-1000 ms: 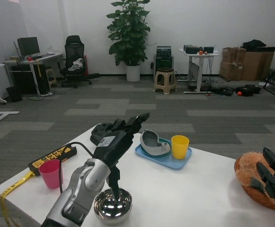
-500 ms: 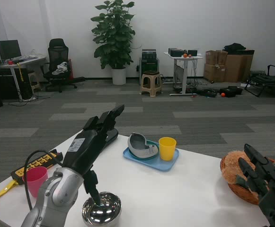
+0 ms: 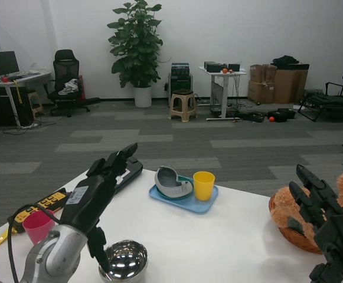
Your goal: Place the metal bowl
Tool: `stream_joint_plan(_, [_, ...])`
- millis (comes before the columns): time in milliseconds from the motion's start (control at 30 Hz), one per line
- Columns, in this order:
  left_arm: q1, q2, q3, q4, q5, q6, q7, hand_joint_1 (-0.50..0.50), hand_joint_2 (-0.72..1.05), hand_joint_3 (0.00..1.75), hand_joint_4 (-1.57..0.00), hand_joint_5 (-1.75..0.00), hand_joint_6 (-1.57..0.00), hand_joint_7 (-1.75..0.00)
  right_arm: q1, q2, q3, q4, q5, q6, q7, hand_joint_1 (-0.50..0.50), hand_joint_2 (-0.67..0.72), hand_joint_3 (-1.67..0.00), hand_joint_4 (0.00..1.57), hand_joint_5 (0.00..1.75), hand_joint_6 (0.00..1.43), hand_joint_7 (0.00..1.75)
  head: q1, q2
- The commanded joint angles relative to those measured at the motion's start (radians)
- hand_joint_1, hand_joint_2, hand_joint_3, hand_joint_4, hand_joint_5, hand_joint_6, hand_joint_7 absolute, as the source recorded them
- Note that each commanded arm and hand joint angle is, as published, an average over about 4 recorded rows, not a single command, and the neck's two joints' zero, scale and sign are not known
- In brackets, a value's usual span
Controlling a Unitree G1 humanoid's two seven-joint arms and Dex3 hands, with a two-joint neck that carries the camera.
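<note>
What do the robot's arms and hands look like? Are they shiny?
The left arm is a smooth, rounded silver tube, a bit shiny. Its left robot hand is black and long, made of hard jointed segments, with a small white label with dark print on its back. A thin black cable loops beside that arm. The right robot hand is the same chunky black design; its arm is out of sight.

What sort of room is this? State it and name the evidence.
Most likely an office or lab workspace: a grey carpet-tiled floor, a desk with a monitor and a black office chair at the left, and stacked cardboard boxes by the far wall along with a large potted plant.
</note>
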Motion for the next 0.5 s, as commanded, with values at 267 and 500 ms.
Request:
stream_joint_plan(267, [0.018,-0.004,0.017,-0.026,-0.004,-0.016,0.008,-0.46,0.96,0.09,0.00,-1.23,0.00,-0.28,-0.025,0.004,0.007,0.009,0.000,-0.009,-0.005,-0.08,0.72,0.00,0.00,0.00,0.00,0.07,0.004,-0.006])
stream_joint_plan(500, [0.017,-0.007,0.019,-0.053,-0.003,-0.036,0.022,-0.46,0.96,0.09,0.00,-1.23,0.00,-0.28,-0.025,0.004,0.012,0.009,0.000,-0.008,-0.005,-0.08,0.72,0.00,0.00,0.00,0.00,0.07,0.010,0.000])
